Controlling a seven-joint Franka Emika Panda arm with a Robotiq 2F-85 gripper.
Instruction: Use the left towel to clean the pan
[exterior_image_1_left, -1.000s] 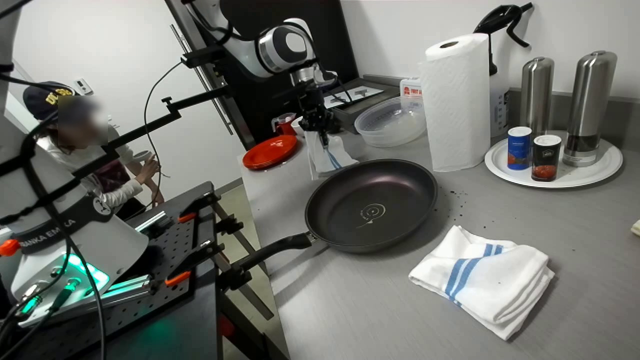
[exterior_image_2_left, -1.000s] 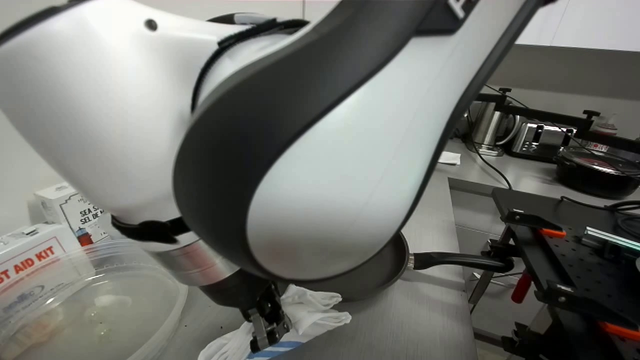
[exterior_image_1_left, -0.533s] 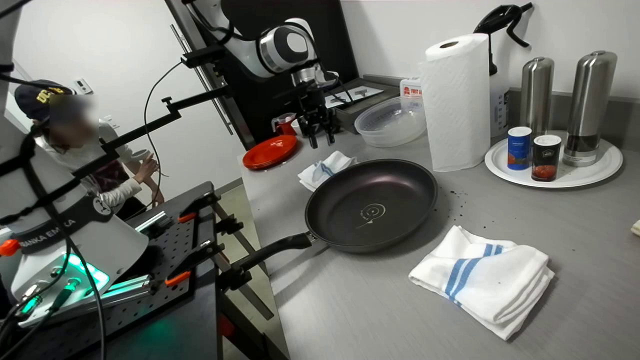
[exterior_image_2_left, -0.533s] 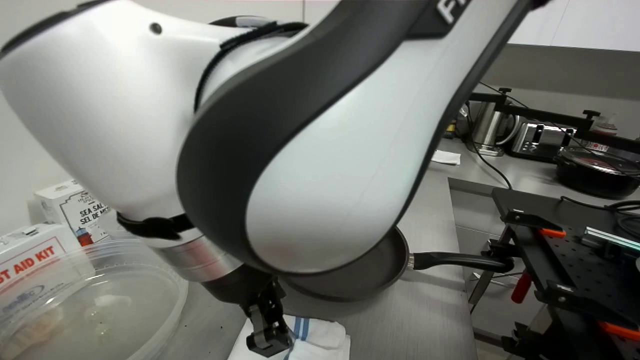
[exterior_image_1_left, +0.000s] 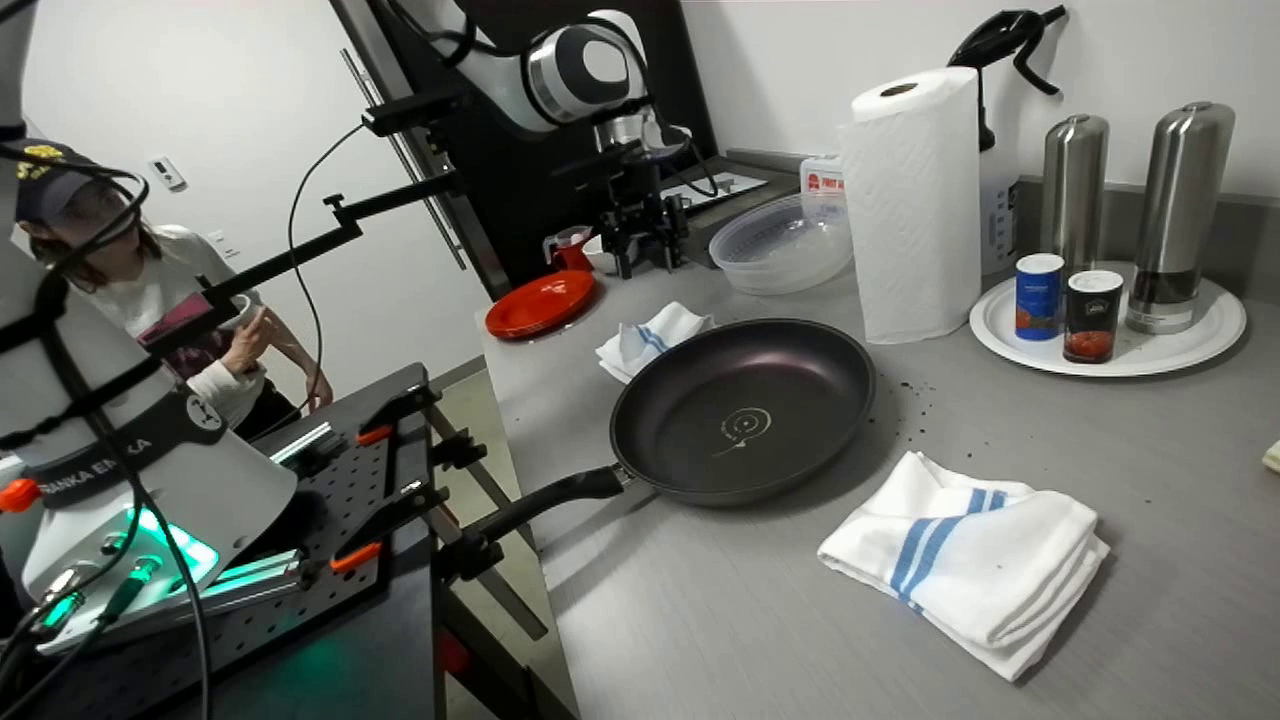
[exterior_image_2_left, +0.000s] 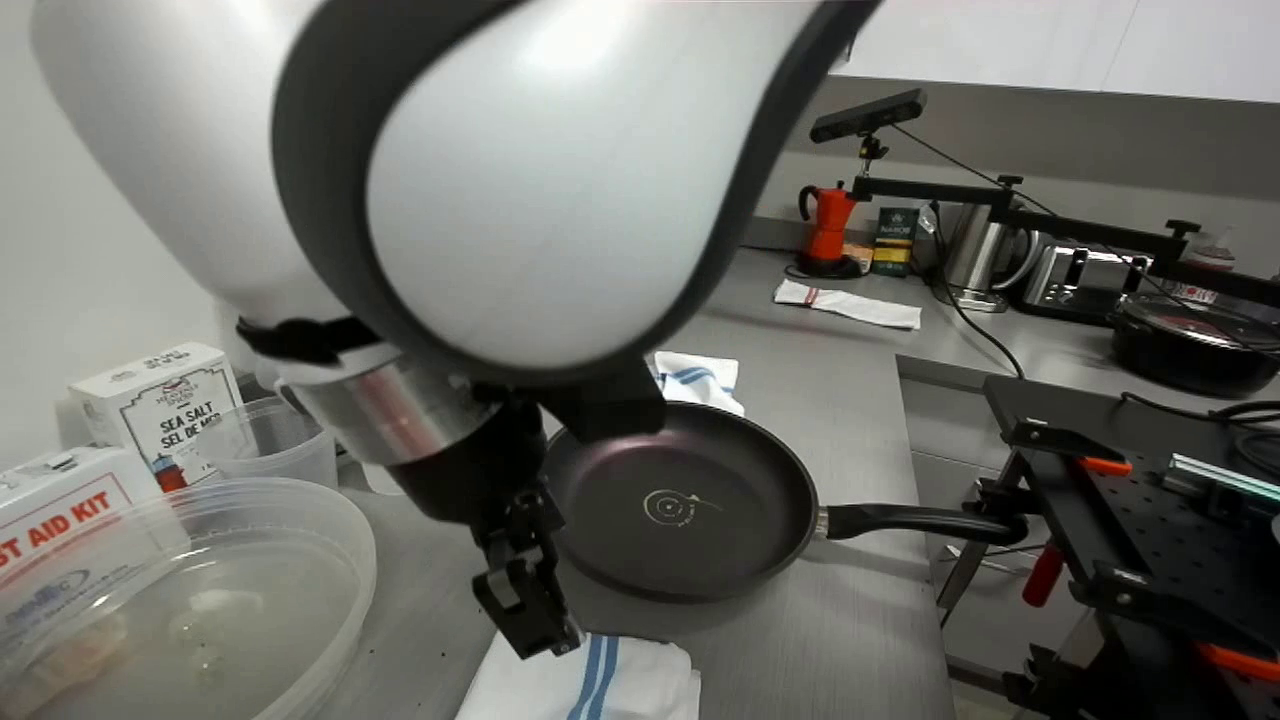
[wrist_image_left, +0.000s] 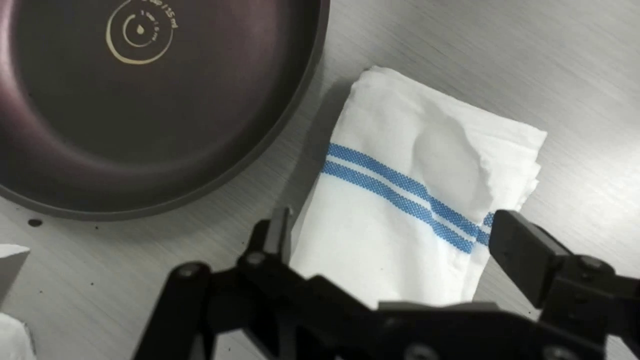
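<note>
The arm (exterior_image_2_left: 540, 210) arches over, its wrist (exterior_image_2_left: 395, 405) angled downward, the pincer (wrist_image_left: 392, 219) hanging with fingers (wrist_image_left: 522, 257) spread wide apart.

Bright glare on the counter (wrist_image_left: 605, 175), far right in the wrist view, and soft shadow skirting the pan (wrist_image_left: 150, 120)!

Tool (exterior_image_1_left: 648, 270) spread above far towel (exterior_image_1_left: 650, 339), black pan (exterior_image_1_left: 741, 408) partly hiding it; near towel (exterior_image_1_left: 968, 566) folded.
</note>
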